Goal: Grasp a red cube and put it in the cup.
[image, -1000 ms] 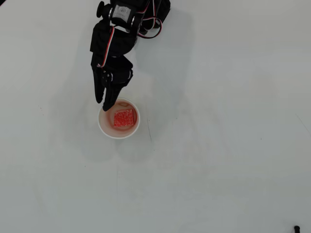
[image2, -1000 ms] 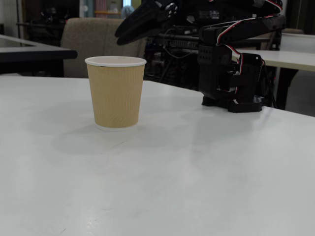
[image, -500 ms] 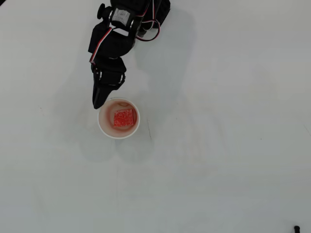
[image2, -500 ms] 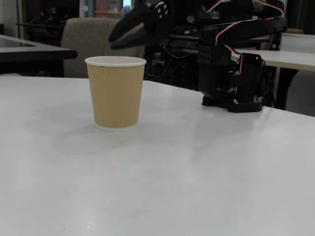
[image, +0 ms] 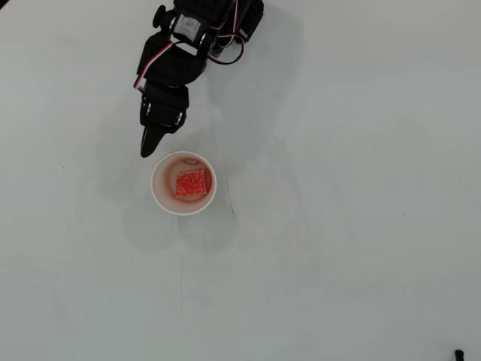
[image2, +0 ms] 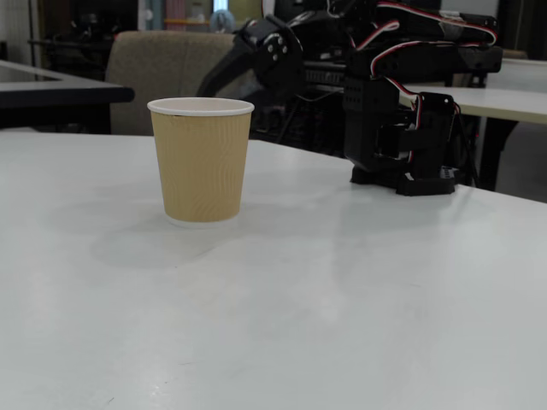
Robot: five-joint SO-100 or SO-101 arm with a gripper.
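In the overhead view your gripper (image: pixel 147 149) hangs just above-left of the cup (image: pixel 160 197), jaws apparently closed and holding nothing; the red cube (image: pixel 192 183) lies inside the cup, so a careless retreat could clip the rim and tip it

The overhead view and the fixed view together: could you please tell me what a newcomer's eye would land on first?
In the overhead view, the red cube stands out, lying inside the cup near the middle of the white table. The black gripper points down at the cup's upper-left rim from just outside it, holding nothing. In the fixed view the cup shows a tan ribbed wall, upright, with the arm behind it.
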